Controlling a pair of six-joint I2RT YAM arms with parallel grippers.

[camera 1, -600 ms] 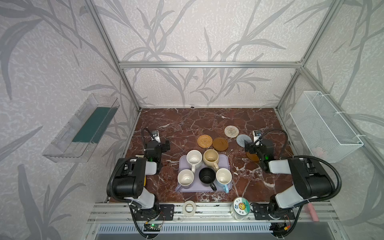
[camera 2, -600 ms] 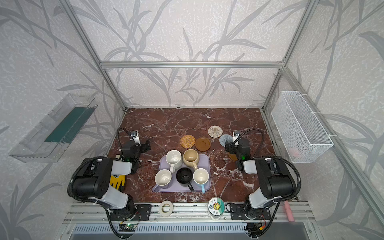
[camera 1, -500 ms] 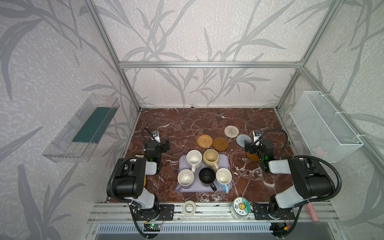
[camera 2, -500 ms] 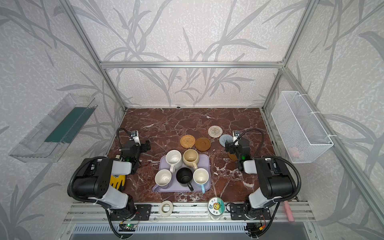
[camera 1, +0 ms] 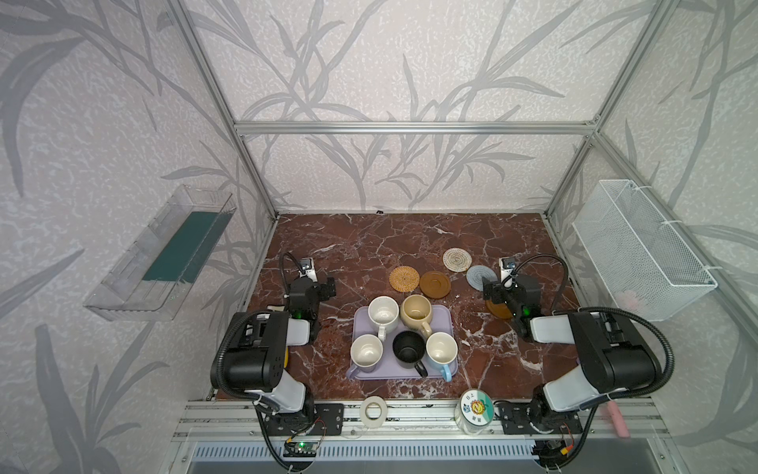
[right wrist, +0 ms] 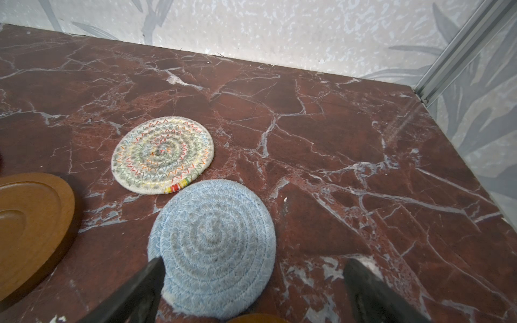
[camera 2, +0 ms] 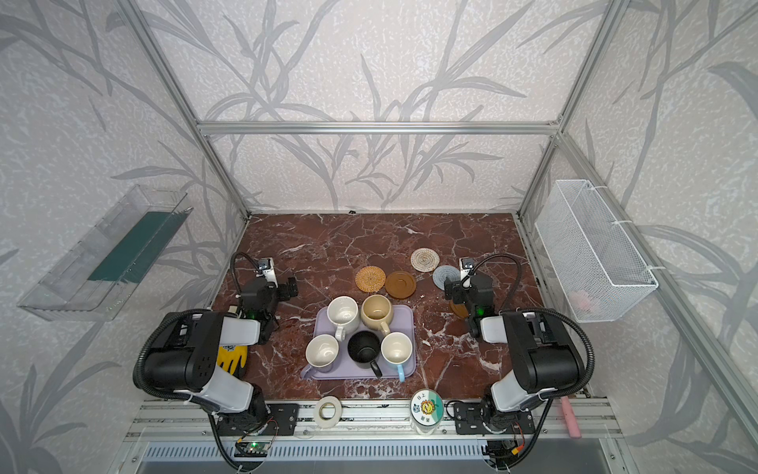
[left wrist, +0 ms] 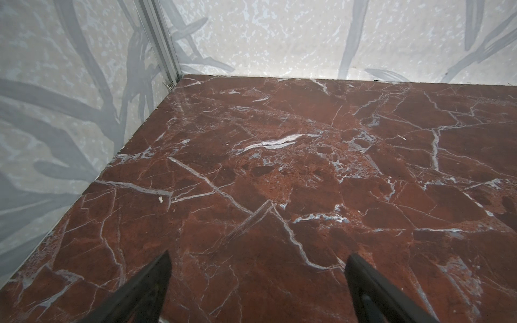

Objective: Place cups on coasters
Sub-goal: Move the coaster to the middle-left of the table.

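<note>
Cups stood all five on the lavender tray (camera 1: 446, 328), near the front middle of the counter (camera 1: 369, 246). The white mug (camera 1: 383, 314) and the beige mug (camera 1: 416, 314) were at the back. The lavender mug (camera 1: 366, 352), the black mug (camera 1: 408, 348) and the light blue mug (camera 1: 441, 349) were in front. All were upright and close together.

The coasters lay bare on the counter. Just behind the tray, the tan rattan coaster (camera 1: 404, 278) and a brown wooden coaster (camera 1: 434, 284) sat side by side. Farther back lay the cream spiral coaster (camera 1: 457, 259), with the grey-blue coaster (camera 1: 476, 277) beside it toward the right arm. In the right wrist view their rims came edge to edge, though whether they touched could not be told. The second brown wooden coaster (camera 1: 494, 308) was mostly hidden under the right arm.

The left pincer (left wrist: 258, 254) hung over bare marble to the left of the tray, its jaws spread wide and nothing between them. The right pincer (right wrist: 256, 259) was equally wide and empty, poised over the near part of the grey-blue coaster.
</note>
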